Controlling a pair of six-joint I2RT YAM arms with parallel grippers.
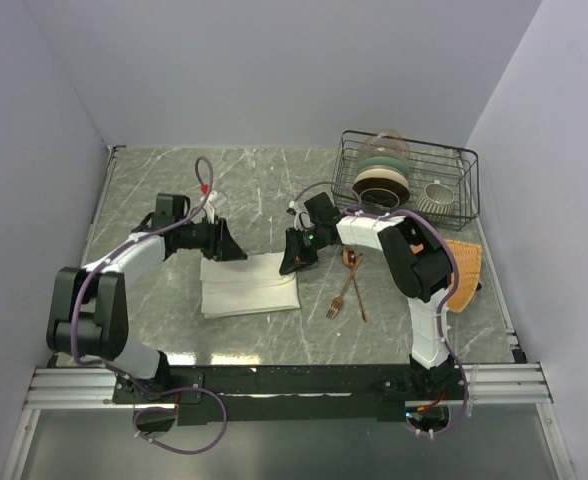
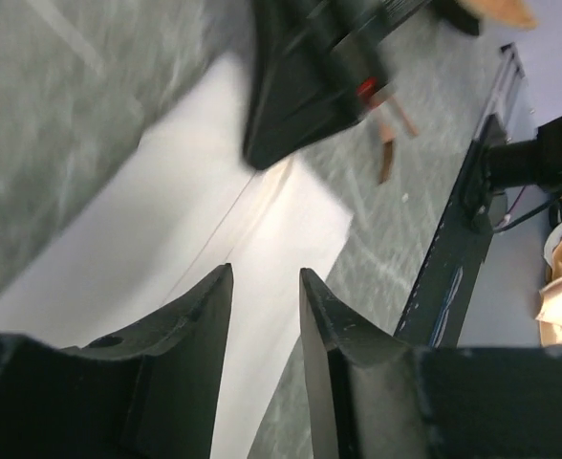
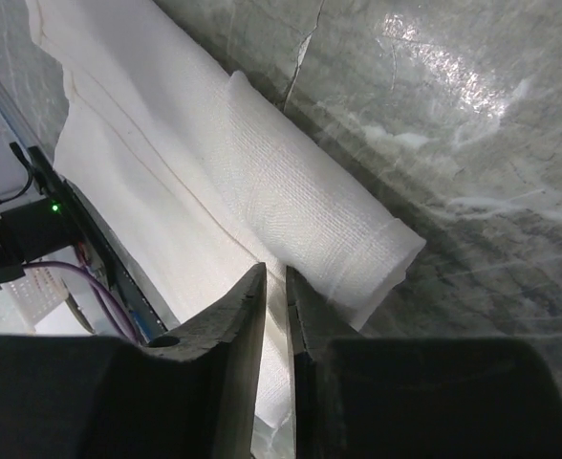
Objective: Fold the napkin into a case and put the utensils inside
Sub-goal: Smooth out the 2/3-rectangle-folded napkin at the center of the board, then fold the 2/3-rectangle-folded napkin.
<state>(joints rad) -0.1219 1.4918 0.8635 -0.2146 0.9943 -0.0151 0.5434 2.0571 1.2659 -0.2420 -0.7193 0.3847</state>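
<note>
Napkin lies lengthwise left-to-right before you; your right jaws pinch its fold, left jaws half-open, holding nothing.

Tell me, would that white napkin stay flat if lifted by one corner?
Probably not: the napkin looks soft, woven, one edge curled into a loose roll, so it should droop. It seems light; pushed, it would likely bunch up.

rack far right, utensils beside napkin (apart)
</note>
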